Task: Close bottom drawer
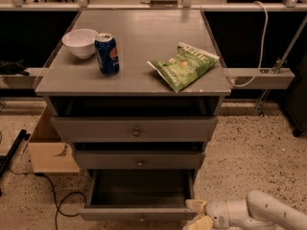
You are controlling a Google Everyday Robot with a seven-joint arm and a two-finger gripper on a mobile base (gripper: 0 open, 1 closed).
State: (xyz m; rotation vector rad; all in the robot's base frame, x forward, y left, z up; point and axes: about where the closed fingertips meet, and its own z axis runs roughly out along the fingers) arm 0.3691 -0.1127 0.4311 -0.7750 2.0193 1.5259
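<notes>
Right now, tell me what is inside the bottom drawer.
The bottom drawer shows only a bare, dark floor. Its rear is hidden under the middle drawer. The gripper sits outside, at its front corner.

tool [196,214] right of bottom drawer [134,213] front
</notes>
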